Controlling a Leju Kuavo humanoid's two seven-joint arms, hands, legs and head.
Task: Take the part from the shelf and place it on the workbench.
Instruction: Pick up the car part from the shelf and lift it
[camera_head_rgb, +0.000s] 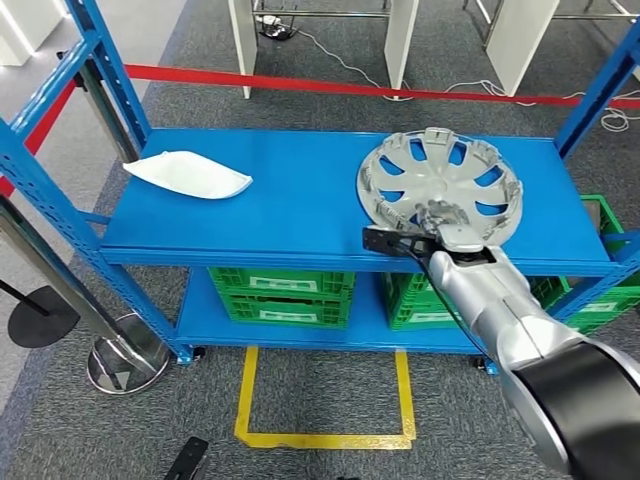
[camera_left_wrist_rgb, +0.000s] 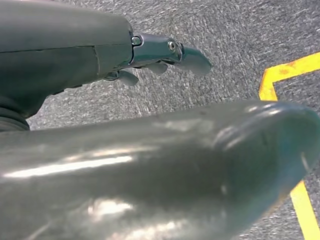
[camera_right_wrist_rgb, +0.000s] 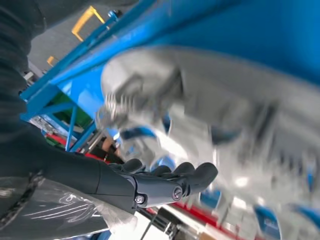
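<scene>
Right hand (camera_head_rgb: 445, 222) is at the near rim of the hubcap (camera_head_rgb: 440, 183), fingers (camera_right_wrist_rgb: 177, 175) stretched along its face; can't tell if I've actually got hold of it. Hubcap lies flat on the right half of the blue shelf (camera_head_rgb: 302, 200), directly ahead of this hand. Left hand (camera_left_wrist_rgb: 166, 52) hangs over the floor, holding nothing, so the right is nearer. White part (camera_head_rgb: 189, 173) sits far left. Beyond: red tape, white legs.

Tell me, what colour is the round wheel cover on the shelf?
Silver round plastic wheel cover, clearest in the head view.
</scene>
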